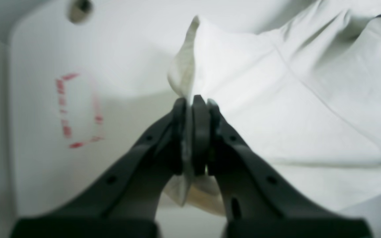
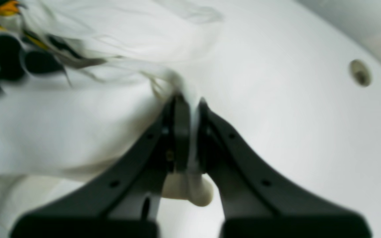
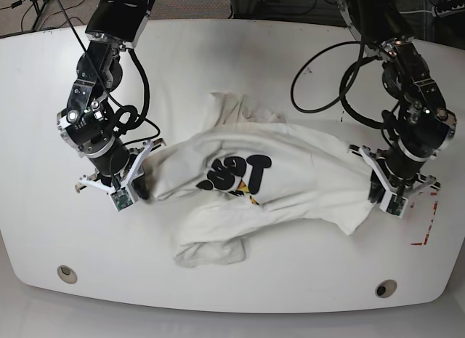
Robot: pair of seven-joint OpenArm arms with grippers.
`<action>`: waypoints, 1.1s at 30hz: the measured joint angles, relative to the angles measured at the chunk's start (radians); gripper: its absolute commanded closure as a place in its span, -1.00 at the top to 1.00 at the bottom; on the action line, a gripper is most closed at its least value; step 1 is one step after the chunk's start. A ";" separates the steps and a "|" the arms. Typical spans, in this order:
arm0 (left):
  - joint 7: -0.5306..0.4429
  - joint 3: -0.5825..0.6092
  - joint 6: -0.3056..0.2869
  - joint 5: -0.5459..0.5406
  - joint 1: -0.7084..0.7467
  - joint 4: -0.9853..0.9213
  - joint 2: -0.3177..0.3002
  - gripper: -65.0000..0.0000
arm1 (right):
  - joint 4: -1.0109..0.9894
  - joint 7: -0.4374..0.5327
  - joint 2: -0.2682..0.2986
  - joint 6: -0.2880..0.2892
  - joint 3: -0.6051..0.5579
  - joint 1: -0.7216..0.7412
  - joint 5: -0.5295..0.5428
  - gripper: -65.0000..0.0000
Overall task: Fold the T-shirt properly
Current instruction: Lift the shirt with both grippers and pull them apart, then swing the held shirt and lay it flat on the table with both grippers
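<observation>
The cream T-shirt (image 3: 290,163) lies crumpled across the middle of the white table (image 3: 218,54), its black and orange print (image 3: 236,171) facing up. My left gripper (image 3: 377,187) is at the shirt's right end in the base view, shut on a fold of its fabric (image 1: 190,66). My right gripper (image 3: 140,187) is at the shirt's left end in the base view, shut on a bunched edge of the T-shirt (image 2: 61,119). The black and orange print (image 2: 2,49) shows at the upper left of the right wrist view. Cloth stretches between both grippers.
Red tape marks (image 3: 429,222) lie on the table at the right, also seen as red tape marks (image 1: 74,109) in the left wrist view. Round holes (image 3: 67,273) (image 3: 386,288) sit near the table's front edge. Black cables (image 3: 320,76) loop behind the arm on the right of the base view.
</observation>
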 measured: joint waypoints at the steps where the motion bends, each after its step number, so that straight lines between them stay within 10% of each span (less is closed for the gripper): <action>1: 0.014 -0.014 -0.007 0.008 -0.022 -0.001 -0.006 -1.00 | 0.000 -0.002 0.003 0.000 0.000 0.018 -0.011 -1.00; 33: 0.262 -0.026 0.002 0.005 -0.832 -0.003 -0.096 -1.00 | -0.251 -0.032 0.133 0.012 -0.154 0.829 -0.031 -1.00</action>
